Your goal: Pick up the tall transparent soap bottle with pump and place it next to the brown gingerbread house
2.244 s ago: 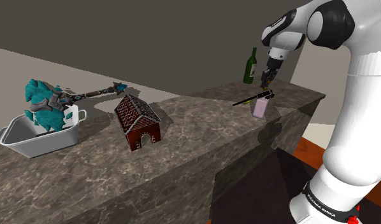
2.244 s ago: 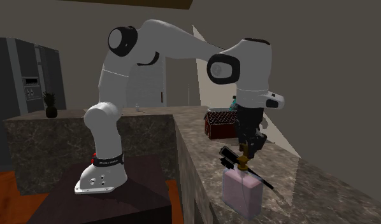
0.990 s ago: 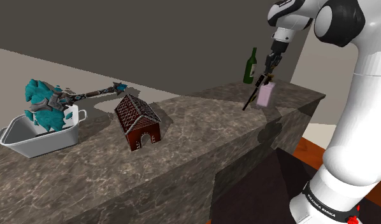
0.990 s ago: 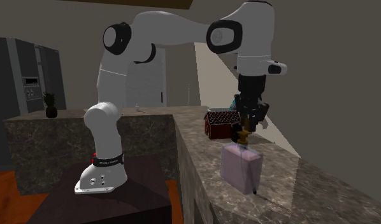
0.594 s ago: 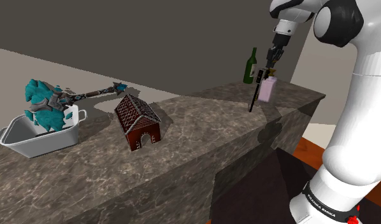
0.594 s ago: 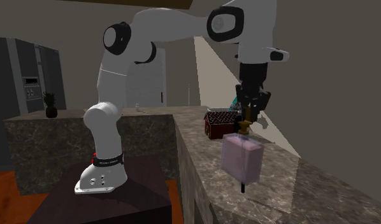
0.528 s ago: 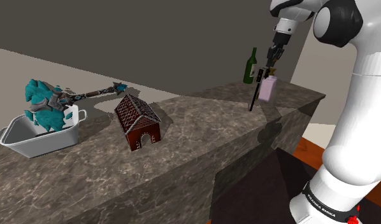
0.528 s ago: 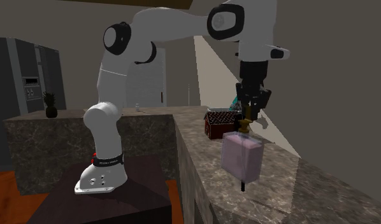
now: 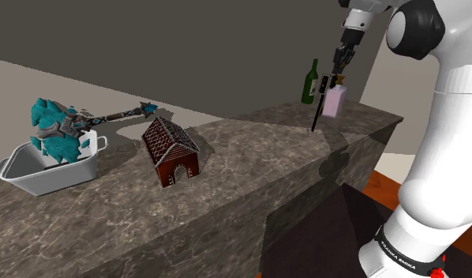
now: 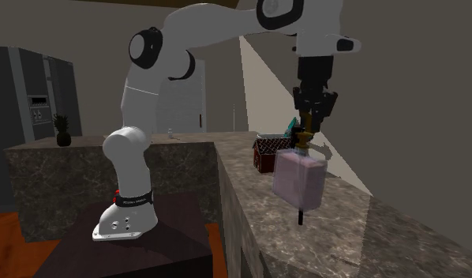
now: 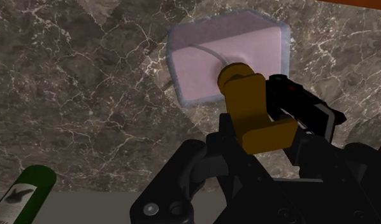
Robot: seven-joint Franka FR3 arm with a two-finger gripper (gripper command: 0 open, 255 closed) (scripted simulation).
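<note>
Shoulder view: the gripper [image 9: 338, 62] clamps the bottle [image 9: 333, 103] by its pump, lifted above the counter [image 9: 250, 166], near a wine bottle [image 9: 310, 82] and well apart from the house [image 9: 171, 150].

Second exterior view: the bottle [image 10: 299, 180] hangs under the gripper [image 10: 307, 129], with the house [image 10: 267, 153] behind.

Wrist view: the fingers [image 11: 296, 108] clasp the golden pump [image 11: 250, 111] above the bottle [image 11: 208, 57].

White glossy arm [image 10: 144, 96], rounded links, dark grey joint caps [image 10: 151, 46]. Black band [image 9: 403, 252] near base with white lettering, small red mark [image 9: 439, 273]. Flared white foot [image 10: 124, 226], tiny dark screw dots. Black hand housing [image 11: 197, 186] with two round screw holes; black jaws.
</note>
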